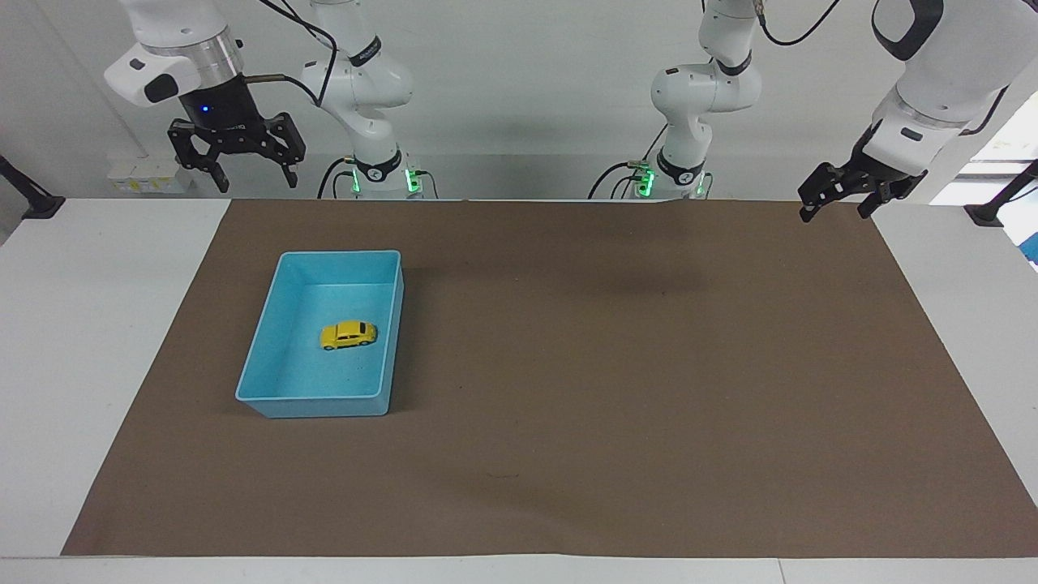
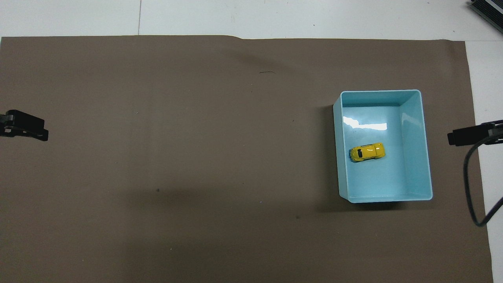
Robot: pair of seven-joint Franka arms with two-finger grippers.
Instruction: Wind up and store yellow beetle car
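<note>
- In the overhead view only a dark tip of the left gripper (image 2: pixel 24 125) shows at the 9 o'clock edge, and only a dark bar of the right gripper (image 2: pixel 469 135) with a looping cable (image 2: pixel 471 188) at the 3 o'clock edge; the rest of both arms is cut off there.
- In the facing view both arms' upper links run out of the top of the frame.
- The car (image 1: pixel 348 334) is tiny; its dark windows and wheels barely show in the facing view, and its underside is hidden.
- The car sits on its wheels on the floor of the bin (image 1: pixel 268 357), close to the 9 o'clock wall in the overhead view, about halfway along it. Seen from overhead, the car (image 2: pixel 367 151) lies lengthwise across the bin (image 2: pixel 416 157), its dark-windowed end toward 9 o'clock.
- The bin stands on the brown mat (image 1: pixel 608 405) toward the right arm's end of the table.
- The right gripper (image 1: pixel 236 172) hangs raised, pointing down, at 11 o'clock from the bin in the facing view, over the mat's edge at the right arm's end. Its fingers stand wide apart and hold nothing.
- The left gripper (image 1: pixel 835 205) hangs pointing down over the middle of the mat's edge at the left arm's end, at 2 o'clock in the facing view, well apart from the bin. Its fingers are spread and hold nothing.
</note>
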